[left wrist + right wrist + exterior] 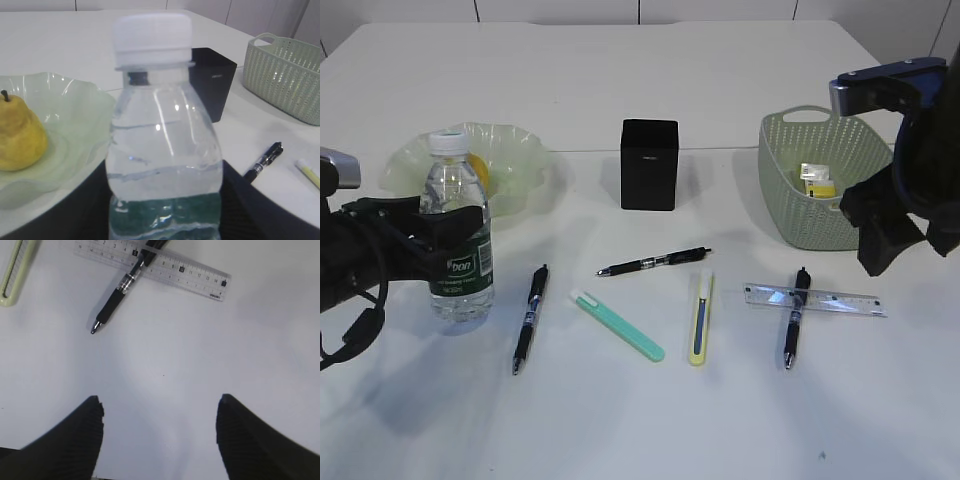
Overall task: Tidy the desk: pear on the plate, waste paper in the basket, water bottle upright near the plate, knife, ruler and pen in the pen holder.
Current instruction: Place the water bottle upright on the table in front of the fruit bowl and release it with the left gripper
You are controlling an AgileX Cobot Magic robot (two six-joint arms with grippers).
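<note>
Exterior view first: the left gripper (455, 235) wraps the water bottle (458, 240), held upright a little above the bench (620, 420) just in front of the plate (520, 160), and the bottle hides most of the pear (479, 171) lying in that plate. The right gripper (885, 235) hangs beside the basket (800, 180), where the waste paper (817, 180) sits inside; its fingertips are hard to separate from this angle. The pen holder (649, 164) stands mid-bench, its inside unseen. Three pens, a yellow knife (700, 318) and a teal one lie loose, and the ruler (815, 298) sits on top of a pen (794, 318). Left wrist view now: the bottle fills the frame, its base cut off, dark fingers (260, 210) pressed on either side, pear in the plate at left. Right wrist view: the fingers (70, 440) stand wide apart, holding nothing, above bare bench, ruler and crossing pen cut off at the top edge.
</note>
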